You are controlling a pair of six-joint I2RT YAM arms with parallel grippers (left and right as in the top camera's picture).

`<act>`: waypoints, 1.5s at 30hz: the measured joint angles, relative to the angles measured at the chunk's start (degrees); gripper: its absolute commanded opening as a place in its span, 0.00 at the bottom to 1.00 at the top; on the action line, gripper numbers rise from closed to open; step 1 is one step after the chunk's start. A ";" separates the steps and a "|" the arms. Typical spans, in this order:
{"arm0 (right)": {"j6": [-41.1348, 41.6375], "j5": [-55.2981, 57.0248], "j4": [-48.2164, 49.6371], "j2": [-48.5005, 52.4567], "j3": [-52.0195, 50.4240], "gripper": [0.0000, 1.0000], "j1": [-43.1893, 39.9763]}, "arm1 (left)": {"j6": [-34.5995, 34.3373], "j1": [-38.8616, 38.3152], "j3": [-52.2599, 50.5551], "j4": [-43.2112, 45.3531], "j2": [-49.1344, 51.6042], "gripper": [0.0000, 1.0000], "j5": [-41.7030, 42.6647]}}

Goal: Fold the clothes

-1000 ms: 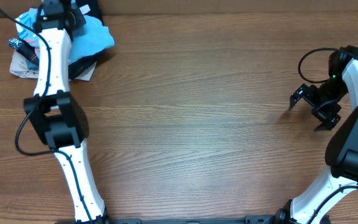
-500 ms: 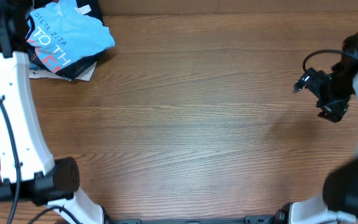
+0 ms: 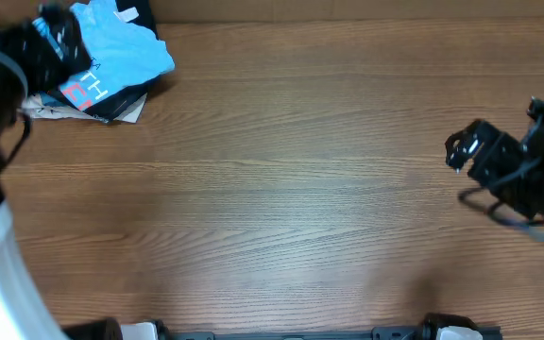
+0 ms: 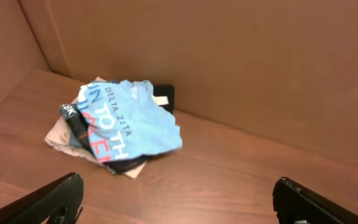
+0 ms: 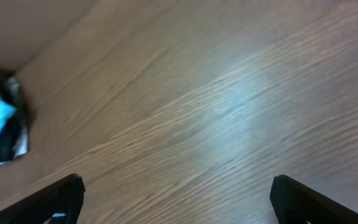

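Your left tool (image 4: 178,193) stood wide open, gripping nothing. At 12 o'clock from it the sky-blue T-shirt (image 4: 132,121) lay crumpled on a pile of dark garments (image 4: 164,97), and its white and red lettering read most fully in that wrist view. Your right tool (image 5: 176,190) gaped empty too, and its view caught only a blue sliver at 9 o'clock. Overhead, the T-shirt sat at 11 o'clock on the surface (image 3: 281,189), well apart from the right tool at 3 o'clock.
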 measured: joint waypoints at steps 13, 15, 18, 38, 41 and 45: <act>0.00 -0.02 -2.43 -15.17 -5.55 1.00 1.44 | 2.10 0.00 -0.07 -13.51 -10.54 1.00 0.85; 0.00 0.00 -2.19 -17.00 -7.69 1.00 1.44 | 2.10 0.00 -0.07 -15.04 -12.74 1.00 1.29; 0.00 -0.02 -1.11 -19.89 -11.32 1.00 1.44 | 2.12 0.00 -0.09 -17.51 -16.96 1.00 2.19; 1.46 -2.62 6.75 -26.56 -17.88 1.00 1.44 | 5.75 0.00 -31.93 -11.41 -54.21 1.00 11.80; 1.49 -2.62 7.72 -27.04 -18.03 1.00 1.44 | 6.71 0.00 -43.10 -3.87 -61.70 1.00 15.80; 1.49 -2.64 10.10 -28.02 -18.08 1.00 1.44 | 6.56 0.00 -56.94 5.42 -71.95 1.00 18.84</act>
